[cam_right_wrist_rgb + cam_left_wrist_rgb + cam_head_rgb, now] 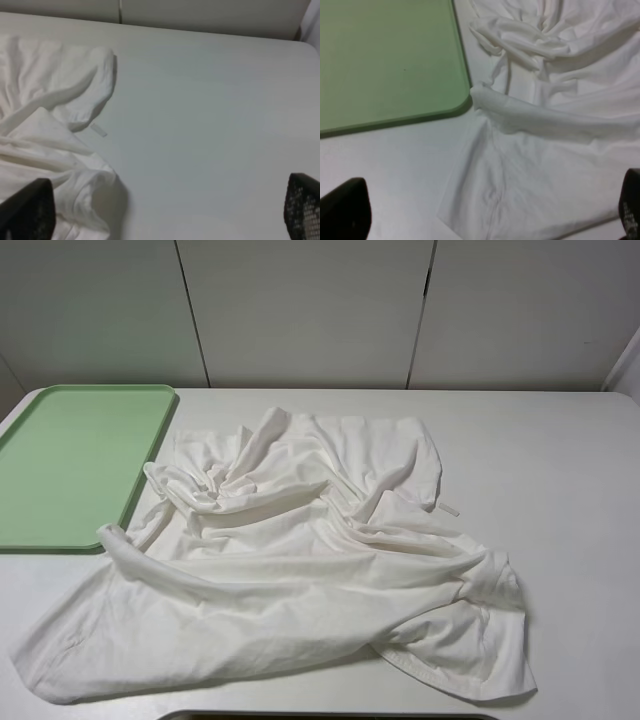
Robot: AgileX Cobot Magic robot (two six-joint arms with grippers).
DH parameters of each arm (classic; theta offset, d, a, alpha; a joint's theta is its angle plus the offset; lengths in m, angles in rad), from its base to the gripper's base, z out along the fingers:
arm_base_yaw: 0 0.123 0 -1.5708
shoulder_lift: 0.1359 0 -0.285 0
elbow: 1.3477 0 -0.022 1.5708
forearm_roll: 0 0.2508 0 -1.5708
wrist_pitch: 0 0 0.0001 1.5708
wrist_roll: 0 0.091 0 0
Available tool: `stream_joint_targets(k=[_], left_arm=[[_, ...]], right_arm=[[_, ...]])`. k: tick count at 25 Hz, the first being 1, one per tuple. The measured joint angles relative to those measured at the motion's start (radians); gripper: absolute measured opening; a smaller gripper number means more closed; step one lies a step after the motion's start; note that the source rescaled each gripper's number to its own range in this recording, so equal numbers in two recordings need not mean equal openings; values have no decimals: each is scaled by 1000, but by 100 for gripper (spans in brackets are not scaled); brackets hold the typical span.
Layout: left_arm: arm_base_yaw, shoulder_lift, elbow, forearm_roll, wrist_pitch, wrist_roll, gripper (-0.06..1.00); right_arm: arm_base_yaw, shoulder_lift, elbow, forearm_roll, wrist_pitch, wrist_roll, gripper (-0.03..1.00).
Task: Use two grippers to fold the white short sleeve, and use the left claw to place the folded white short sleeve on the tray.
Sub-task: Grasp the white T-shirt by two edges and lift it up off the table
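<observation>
Only wrist views show spread end effectors [487, 212] [165, 210].

**Cropped / unreadable bits**

Left gripper [487, 212]: only the tips of its fingers [345, 212] show, the rest is cropped. Right gripper [165, 212]: same. Shirt [290, 560] runs out of both wrist frames beyond the jaws, and its bunched folds hide its middle. Tray [395, 65], ahead of the left jaws, is clipped at the frame edge. White strip [98, 130] ahead of the right jaws: too small to identify. Dark edge [330, 716] in the high view: cropped, can't tell what.
</observation>
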Motion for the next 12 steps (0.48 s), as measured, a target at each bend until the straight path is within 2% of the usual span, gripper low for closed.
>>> stream_joint_targets(k=[6, 10, 12], left_arm=[[0, 0, 0, 1, -2, 0, 100], [0, 0, 0, 1, -5, 0, 100], [0, 0, 0, 9, -5, 0, 100]], right_arm=[[34, 0, 0, 0, 0, 0, 100], [122, 0, 0, 0, 0, 0, 100], [136, 0, 0, 0, 0, 0, 100]])
